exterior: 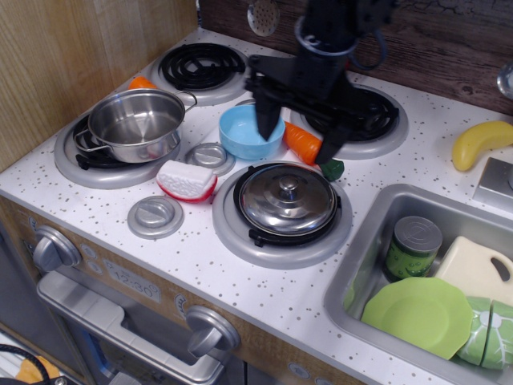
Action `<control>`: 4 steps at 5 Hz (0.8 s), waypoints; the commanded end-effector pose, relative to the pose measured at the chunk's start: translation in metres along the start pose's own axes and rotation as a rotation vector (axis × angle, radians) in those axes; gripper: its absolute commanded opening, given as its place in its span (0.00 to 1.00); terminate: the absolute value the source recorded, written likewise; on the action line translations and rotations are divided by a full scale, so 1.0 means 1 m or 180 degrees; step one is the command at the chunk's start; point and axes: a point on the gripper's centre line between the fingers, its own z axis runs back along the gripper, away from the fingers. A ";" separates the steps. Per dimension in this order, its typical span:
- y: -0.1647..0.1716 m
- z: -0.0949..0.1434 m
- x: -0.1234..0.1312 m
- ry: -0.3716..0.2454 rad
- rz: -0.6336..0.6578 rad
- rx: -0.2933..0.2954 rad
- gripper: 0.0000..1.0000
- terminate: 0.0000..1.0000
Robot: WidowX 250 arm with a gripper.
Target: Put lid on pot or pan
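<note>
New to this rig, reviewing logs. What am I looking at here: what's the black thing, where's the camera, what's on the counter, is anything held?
One fixed camera looks down on a toy kitchen counter. The black thing is the robot arm's gripper, fingers open and pointing down, holding nothing. It hangs above the steel lid, which lies on the front right burner. The open pot sits on the front left burner. Also there: a blue bowl, a toy carrot, a banana, and a sink holding a can and a green plate.
</note>
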 end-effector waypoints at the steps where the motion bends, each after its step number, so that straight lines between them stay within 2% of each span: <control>1: -0.001 -0.013 0.013 -0.0135 -0.0028 -0.0183 1.00 0.00; 2: -0.001 -0.023 0.008 -0.0089 -0.0005 -0.0251 1.00 0.00; 3: 0.002 -0.027 0.007 0.0055 0.0003 -0.0342 1.00 0.00; 4: 0.005 -0.028 0.007 0.0102 0.0025 -0.0366 1.00 0.00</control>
